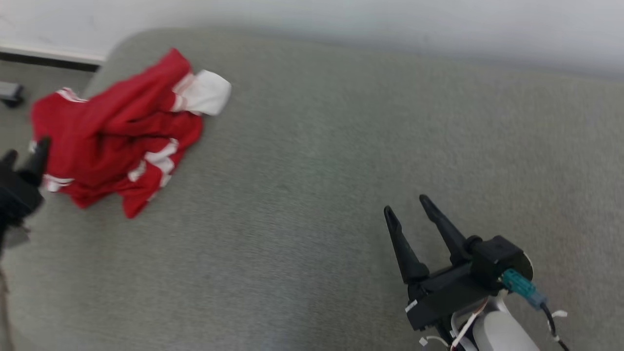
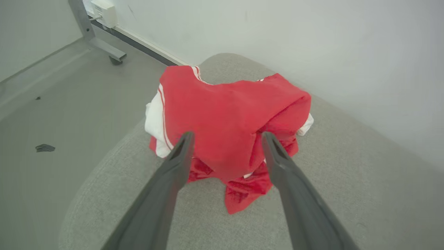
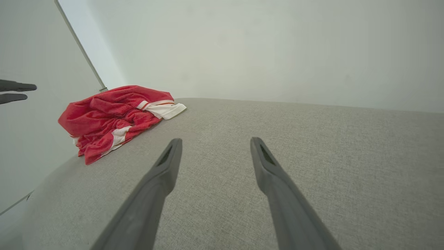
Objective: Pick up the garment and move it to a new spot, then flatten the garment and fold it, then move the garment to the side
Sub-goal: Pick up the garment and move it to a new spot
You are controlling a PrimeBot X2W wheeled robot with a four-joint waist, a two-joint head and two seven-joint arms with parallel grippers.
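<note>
A crumpled red garment (image 1: 117, 136) with white stripes and a white patch lies bunched at the far left corner of the grey padded surface (image 1: 317, 195). My left gripper (image 1: 27, 148) hangs open at the left edge, its fingertips just short of the cloth. In the left wrist view the red garment (image 2: 225, 121) sits just beyond the spread fingers (image 2: 180, 152) of my left gripper (image 2: 227, 137), which hold nothing. My right gripper (image 1: 407, 204) stands open over bare fabric at the lower right, far from the garment. The right wrist view has my right gripper (image 3: 215, 142) open and the garment (image 3: 114, 118) off to the left.
A white wall (image 1: 390, 24) runs behind the surface. Beyond the rounded left corner lies grey floor (image 2: 52, 114) with a metal stand leg on a caster (image 2: 104, 48), a wall box (image 2: 104, 12) and a small dark scrap (image 2: 45, 148). Wide bare fabric lies right of the garment.
</note>
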